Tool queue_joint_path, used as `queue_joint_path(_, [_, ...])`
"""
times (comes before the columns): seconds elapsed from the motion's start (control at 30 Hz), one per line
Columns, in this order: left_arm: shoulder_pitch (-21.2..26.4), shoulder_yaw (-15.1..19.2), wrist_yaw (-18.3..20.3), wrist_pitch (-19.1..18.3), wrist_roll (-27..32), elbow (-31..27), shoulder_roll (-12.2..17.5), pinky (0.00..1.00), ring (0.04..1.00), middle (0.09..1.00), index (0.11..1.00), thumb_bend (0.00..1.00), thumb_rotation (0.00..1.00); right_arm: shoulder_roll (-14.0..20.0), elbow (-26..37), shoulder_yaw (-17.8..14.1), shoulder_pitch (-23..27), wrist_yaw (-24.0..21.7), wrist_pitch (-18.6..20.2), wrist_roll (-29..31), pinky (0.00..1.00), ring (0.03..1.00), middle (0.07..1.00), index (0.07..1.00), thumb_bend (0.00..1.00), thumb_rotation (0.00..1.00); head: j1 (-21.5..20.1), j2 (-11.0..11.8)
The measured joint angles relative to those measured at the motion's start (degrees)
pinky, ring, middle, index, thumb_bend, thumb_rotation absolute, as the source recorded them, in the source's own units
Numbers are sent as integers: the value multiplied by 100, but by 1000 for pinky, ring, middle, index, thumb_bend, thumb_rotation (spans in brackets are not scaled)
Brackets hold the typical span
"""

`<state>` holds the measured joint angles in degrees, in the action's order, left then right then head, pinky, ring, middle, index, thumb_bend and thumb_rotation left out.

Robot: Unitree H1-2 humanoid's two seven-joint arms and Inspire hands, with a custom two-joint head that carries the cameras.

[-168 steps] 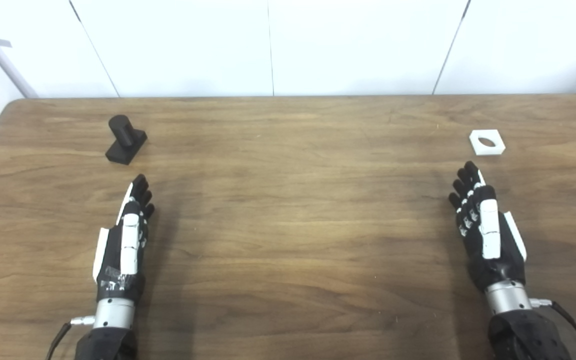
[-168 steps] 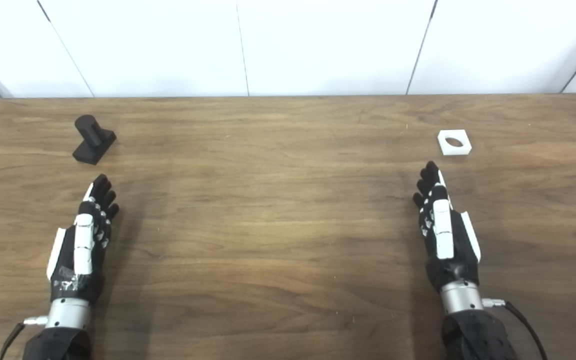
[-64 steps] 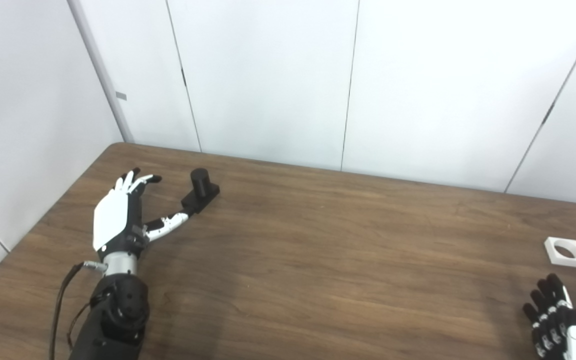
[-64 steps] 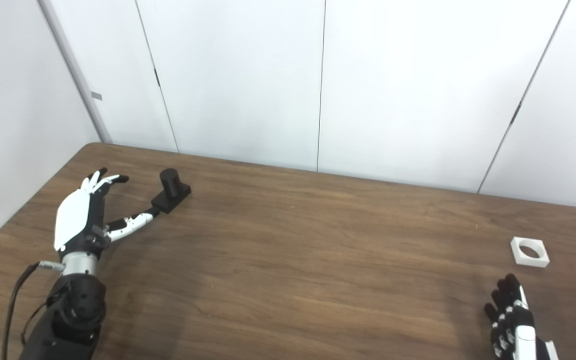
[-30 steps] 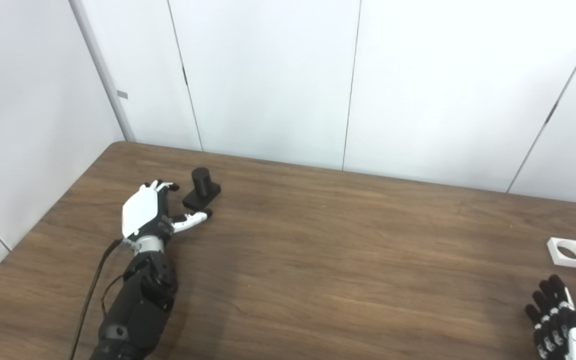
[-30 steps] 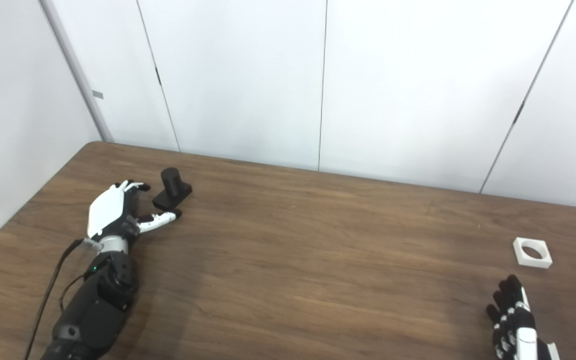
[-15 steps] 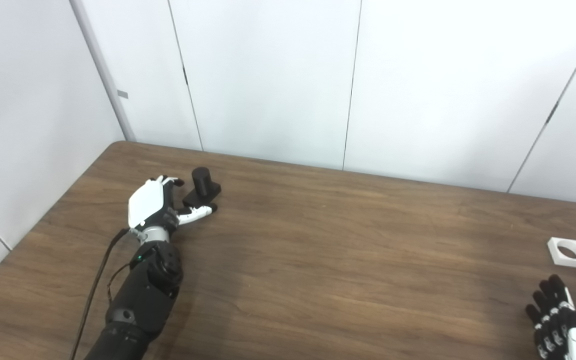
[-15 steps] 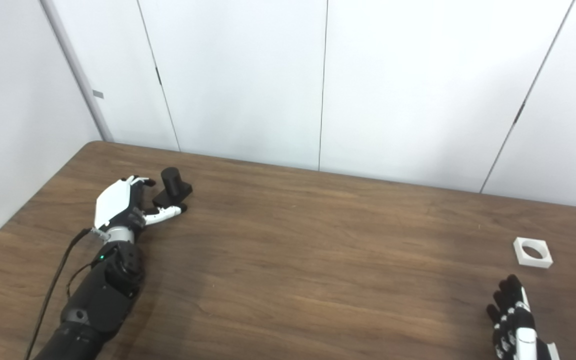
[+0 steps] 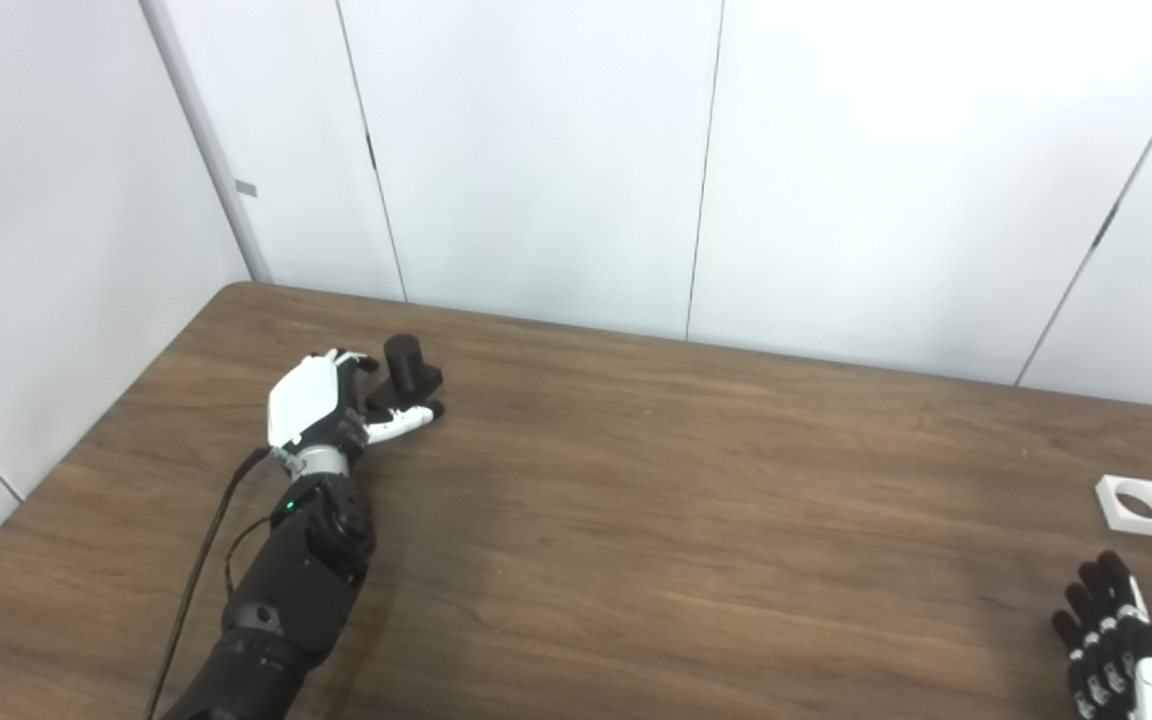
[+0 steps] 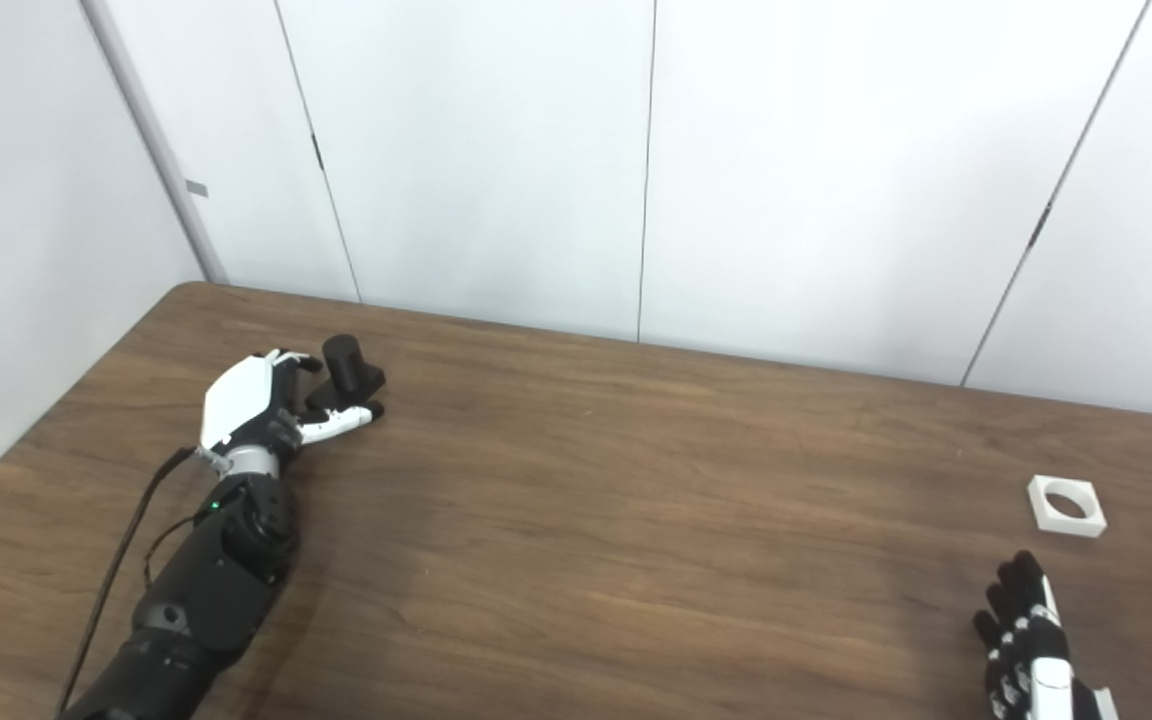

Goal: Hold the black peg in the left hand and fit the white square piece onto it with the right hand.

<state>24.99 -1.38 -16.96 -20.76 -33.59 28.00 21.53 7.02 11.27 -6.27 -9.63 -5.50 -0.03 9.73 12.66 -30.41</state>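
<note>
Near the far left corner of the table (image 9: 636, 560), your left hand (image 9: 308, 410) has closed in on the black peg (image 9: 404, 372). A second ago it was already at the peg in almost the same pose; the thumb (image 9: 404, 420) lies along the near edge of the base and the fingers (image 9: 351, 360) curl round the left side. The peg itself has not shifted from its spot by the far edge and stands upright on its square base. Judging by that, you are at the end of the reach and about to take hold, so the first half of the job is nearly ready to start.

Your left hand is only partly spread, thumb and fingers bracketing the base but not yet clamped; it looks to be touching or just beside the base, and I cannot tell which. Nothing is lifted.

Down at the near right corner, your right hand (image 10: 1031, 645) has stayed where it was, fingers extended and holding nothing, partly cut off by the frame. The white square piece (image 10: 1066, 505) lies flat just beyond its fingertips, toward the right edge, untouched, well apart from the peg.
</note>
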Motion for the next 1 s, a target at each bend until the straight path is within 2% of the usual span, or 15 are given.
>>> queue_joint_path(0.2, [23, -49, -46, -41, 0, 37, 19, 1000, 1000, 929, 735, 863, 409, 0, 11, 2, -2, 1, 35, 39, 1000, 1000, 1000, 1000, 445, 1000, -9, -26])
queue_joint_path(0.47, [61, -47, -239, 149, 56, 185, 75, 1000, 966, 853, 566, 803, 274, 1, 11, 2, -1, 2, 37, 37, 1000, 1000, 1000, 1000, 457, 1000, 0, -44])
queue_joint_path(0.53, [94, -51, -324, 180, 56, 267, 80, 1000, 954, 838, 549, 795, 245, 2, 11, 3, 0, 2, 37, 26, 1000, 1000, 1000, 1000, 464, 1000, 0, -44])
queue_joint_path(0.57, [123, -52, -355, 204, 62, 332, 84, 1000, 940, 818, 511, 635, 142, 2, 11, 3, 1, 2, 37, 23, 1000, 1000, 1000, 1000, 458, 1000, 0, -44])
queue_joint_path(0.6, [140, -49, -395, 230, 96, 367, 85, 1000, 933, 807, 497, 581, 104, 3, 11, 3, 2, 2, 38, 24, 1000, 1000, 1000, 1000, 453, 1000, 0, -44])
queue_joint_path(0.7, [145, -51, -466, 311, 159, 418, 85, 1000, 912, 784, 484, 529, 61, 4, 11, 3, 4, 2, 38, 23, 1000, 1000, 1000, 1000, 445, 1000, 0, -44])
queue_joint_path(1.0, [145, -126, -434, 252, 176, 425, 152, 1000, 872, 759, 485, 522, 53, 8, 21, -1, 4, 2, 50, 2, 1000, 1000, 1000, 1000, 436, 1000, 0, -105])
